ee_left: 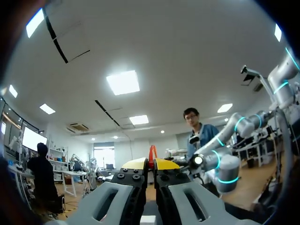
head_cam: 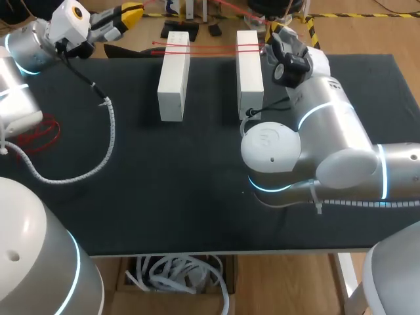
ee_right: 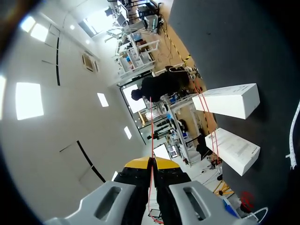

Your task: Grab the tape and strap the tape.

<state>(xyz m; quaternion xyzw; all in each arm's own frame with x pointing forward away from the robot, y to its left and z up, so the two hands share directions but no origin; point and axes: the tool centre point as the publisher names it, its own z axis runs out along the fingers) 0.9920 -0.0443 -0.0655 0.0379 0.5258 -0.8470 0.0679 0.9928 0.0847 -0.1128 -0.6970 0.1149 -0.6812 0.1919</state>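
Observation:
Two white blocks (head_cam: 174, 75) (head_cam: 249, 65) stand side by side at the back of the black table (head_cam: 164, 197). Thin red tape (head_cam: 210, 47) runs in two lines across their far ends. My left gripper (head_cam: 131, 11) hovers past the table's far left corner. In the left wrist view it (ee_left: 151, 164) is shut on a bit of red tape (ee_left: 152, 152) that sticks out between the yellow tips. My right gripper (head_cam: 272, 29) is just to the right of the right block. In the right wrist view it (ee_right: 151, 163) is shut on the red tape (ee_right: 151, 131), which runs on ahead; both blocks (ee_right: 229, 101) (ee_right: 234, 150) lie beside it.
A white spiral cable (head_cam: 108, 131) hangs from my left arm and loops over the left part of the table. A red tangle of tape (head_cam: 39, 134) lies at the left edge. My right arm's thick elbow (head_cam: 308, 151) covers the right middle.

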